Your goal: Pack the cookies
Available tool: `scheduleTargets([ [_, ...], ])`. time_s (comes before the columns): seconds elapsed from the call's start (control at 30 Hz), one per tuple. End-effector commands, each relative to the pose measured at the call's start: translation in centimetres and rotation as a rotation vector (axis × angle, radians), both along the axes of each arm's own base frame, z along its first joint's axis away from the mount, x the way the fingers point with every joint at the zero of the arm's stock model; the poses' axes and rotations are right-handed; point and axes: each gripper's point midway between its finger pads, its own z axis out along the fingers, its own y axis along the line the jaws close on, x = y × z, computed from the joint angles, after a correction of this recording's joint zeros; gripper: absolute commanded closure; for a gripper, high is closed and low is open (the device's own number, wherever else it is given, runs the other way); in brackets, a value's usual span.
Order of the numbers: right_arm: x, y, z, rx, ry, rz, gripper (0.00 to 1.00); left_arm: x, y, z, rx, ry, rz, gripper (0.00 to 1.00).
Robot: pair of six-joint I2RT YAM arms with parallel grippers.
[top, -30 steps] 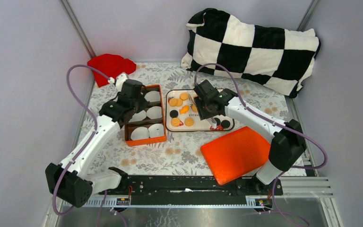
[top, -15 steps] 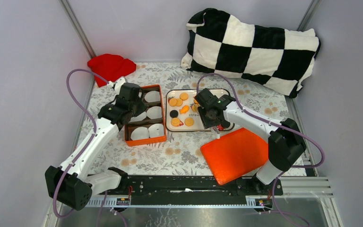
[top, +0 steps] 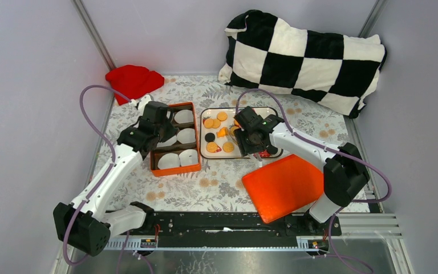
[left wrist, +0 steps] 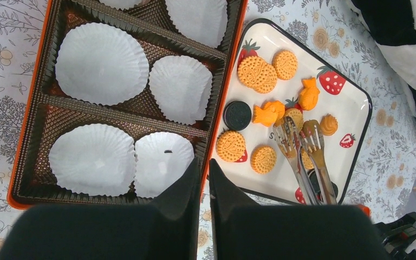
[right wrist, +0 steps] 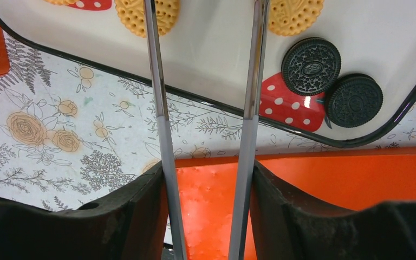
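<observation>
Round orange cookies (top: 211, 123) (left wrist: 257, 74) and a black one (left wrist: 237, 115) lie on the strawberry-print plate (top: 228, 155) (left wrist: 352, 108). Two more black cookies (right wrist: 311, 58) sit at the plate's near corner. My right gripper (top: 250, 137) (right wrist: 208, 179) is part open around metal tongs (left wrist: 303, 146) (right wrist: 157, 108), whose arms stand apart over the plate; their tips are out of the right wrist view. My left gripper (top: 159, 128) (left wrist: 205, 162) is shut and empty above the right rim of the orange box (top: 174, 169) (left wrist: 27, 135), which holds white paper liners (left wrist: 102, 63).
The orange lid (top: 282, 185) (right wrist: 357, 179) lies flat in front of the plate, under my right wrist. A checkered pillow (top: 308, 57) fills the back right, and a red cloth (top: 134, 80) lies at the back left.
My right gripper has shifted toward the plate's near edge, and the tongs' arms have spread wider. The left arm has hardly moved.
</observation>
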Motion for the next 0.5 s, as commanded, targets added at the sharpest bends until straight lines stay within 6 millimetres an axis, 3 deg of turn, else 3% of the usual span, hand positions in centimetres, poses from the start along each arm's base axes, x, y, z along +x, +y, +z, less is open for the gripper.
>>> scheduleTargets([
  [0.0,0.0,0.8,0.4,0.024,0.002,0.004,0.44,-0.4,0.2,-0.6,0.002,0.004,-0.014,0.87],
  [0.17,0.3,-0.4,-0.6,-0.077,0.023,-0.026,0.51,-0.5,-0.5,-1.6,-0.015,0.032,-0.040,0.87],
  [0.3,0.9,-1.5,-0.8,-0.153,0.010,-0.034,0.69,-0.7,-0.7,-2.2,-0.025,0.045,-0.051,0.87],
  [0.47,2.3,-2.2,0.5,-0.216,-0.048,-0.052,0.82,-0.6,-0.5,-2.1,-0.027,0.045,-0.049,0.87],
])
